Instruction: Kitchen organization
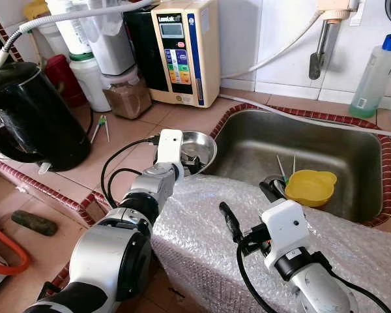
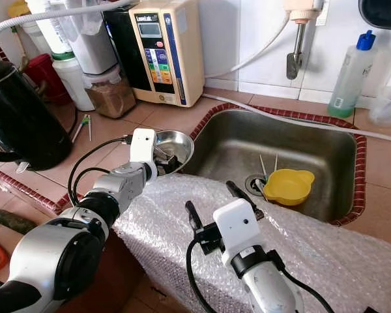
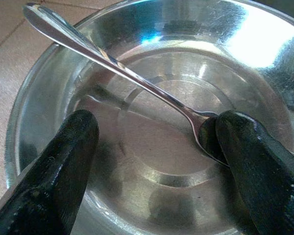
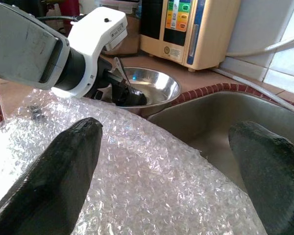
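A steel bowl (image 1: 205,147) sits on the tiled counter at the left rim of the sink (image 1: 247,140). My left gripper (image 1: 190,163) reaches down into it, open. Between its fingers lies a metal spoon (image 3: 137,81), its scoop end right beside one fingertip (image 3: 245,142) and its handle leaning up past the bowl's rim (image 3: 39,88). My right gripper (image 1: 251,205) hovers open over a sheet of bubble wrap (image 1: 202,222) at the counter's front, holding nothing. A yellow bowl (image 1: 311,186) lies in the sink near the drain.
A black kettle (image 1: 32,117) stands at the left. A beige water machine (image 1: 182,49), jars (image 1: 127,94) and bottles line the back wall. A soap bottle (image 1: 375,75) stands at the sink's far right. Thin sticks (image 1: 283,168) lie by the drain.
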{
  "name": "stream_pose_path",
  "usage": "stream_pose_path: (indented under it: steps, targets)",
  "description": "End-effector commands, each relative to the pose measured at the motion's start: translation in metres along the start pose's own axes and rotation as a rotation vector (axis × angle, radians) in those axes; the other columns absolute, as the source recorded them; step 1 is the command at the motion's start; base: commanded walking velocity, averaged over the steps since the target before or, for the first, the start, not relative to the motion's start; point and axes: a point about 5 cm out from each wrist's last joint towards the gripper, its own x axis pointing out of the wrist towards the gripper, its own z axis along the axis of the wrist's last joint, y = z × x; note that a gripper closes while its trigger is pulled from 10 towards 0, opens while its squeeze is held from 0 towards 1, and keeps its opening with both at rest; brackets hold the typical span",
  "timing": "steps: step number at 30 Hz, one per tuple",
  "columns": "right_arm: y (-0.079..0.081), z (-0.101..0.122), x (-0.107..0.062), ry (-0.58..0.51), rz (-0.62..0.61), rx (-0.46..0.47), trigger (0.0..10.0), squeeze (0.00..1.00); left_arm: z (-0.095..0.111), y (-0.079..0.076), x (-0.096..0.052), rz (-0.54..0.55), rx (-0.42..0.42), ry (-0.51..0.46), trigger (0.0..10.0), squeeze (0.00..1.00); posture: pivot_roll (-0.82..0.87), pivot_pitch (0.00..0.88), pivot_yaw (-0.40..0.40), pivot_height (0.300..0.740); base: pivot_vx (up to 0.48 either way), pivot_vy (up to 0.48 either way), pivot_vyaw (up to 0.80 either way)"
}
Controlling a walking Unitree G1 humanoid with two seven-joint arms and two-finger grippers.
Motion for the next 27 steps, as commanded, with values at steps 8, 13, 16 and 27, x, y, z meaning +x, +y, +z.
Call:
stream_pose_path:
  steps: [8,13,16,27]
  targets:
    - [0.002,0.001,0.000,0.000,0.006,0.005,10.0,0.36,-0.015,0.042,-0.003,0.144,0.044,0.036,10.0,0.00,-0.13,0.010,0.174,0.740,0.000,0.000,0.00]
    - [0.002,0.001,0.001,0.000,0.011,0.005,10.0,0.36,-0.010,0.056,-0.006,0.185,0.049,0.016,10.0,0.00,-0.12,0.012,0.164,0.740,0.000,0.000,0.00]
    - [0.002,0.001,0.001,0.000,0.014,0.003,10.0,0.36,-0.004,0.055,-0.006,0.183,0.033,-0.005,10.0,0.00,-0.12,0.015,0.160,0.740,0.000,0.000,0.00]
    - [0.002,0.001,0.002,0.000,0.019,0.003,10.0,0.36,0.007,0.038,-0.003,0.132,-0.072,-0.030,10.0,0.00,-0.12,0.012,0.162,0.740,0.000,0.000,0.00]
